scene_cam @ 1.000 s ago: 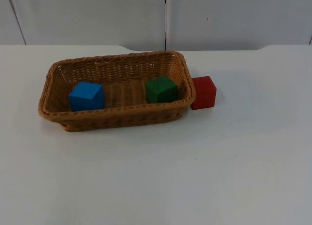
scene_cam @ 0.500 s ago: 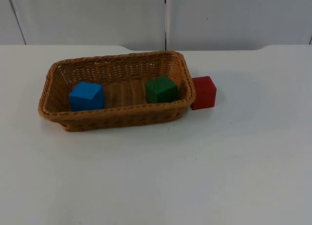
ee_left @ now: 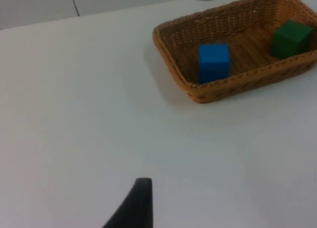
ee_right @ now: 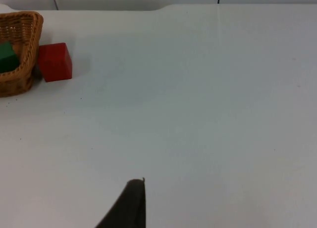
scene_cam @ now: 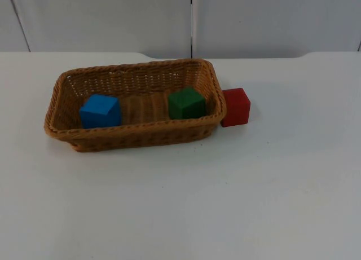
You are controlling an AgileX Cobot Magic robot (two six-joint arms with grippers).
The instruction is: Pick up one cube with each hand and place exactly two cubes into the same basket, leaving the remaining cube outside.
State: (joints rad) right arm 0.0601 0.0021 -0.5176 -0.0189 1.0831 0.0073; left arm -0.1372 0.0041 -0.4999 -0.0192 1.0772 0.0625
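A brown woven basket [scene_cam: 135,135] lies left of the table's middle. Inside it, a blue cube [scene_cam: 100,111] rests at the left end and a green cube [scene_cam: 186,103] at the right end. A red cube [scene_cam: 235,106] stands on the table outside, close against the basket's right wall. From the left wrist I see the basket [ee_left: 233,87], the blue cube [ee_left: 214,62] and the green cube [ee_left: 291,37]. My left gripper [ee_left: 140,201] waits over bare table, well away from them. My right gripper [ee_right: 132,203] waits likewise, far from the red cube [ee_right: 55,62] and the basket [ee_right: 22,82].
The white table top [scene_cam: 225,203] stretches wide in front of and to the right of the basket. A grey partition wall [scene_cam: 192,20] closes off the far edge.
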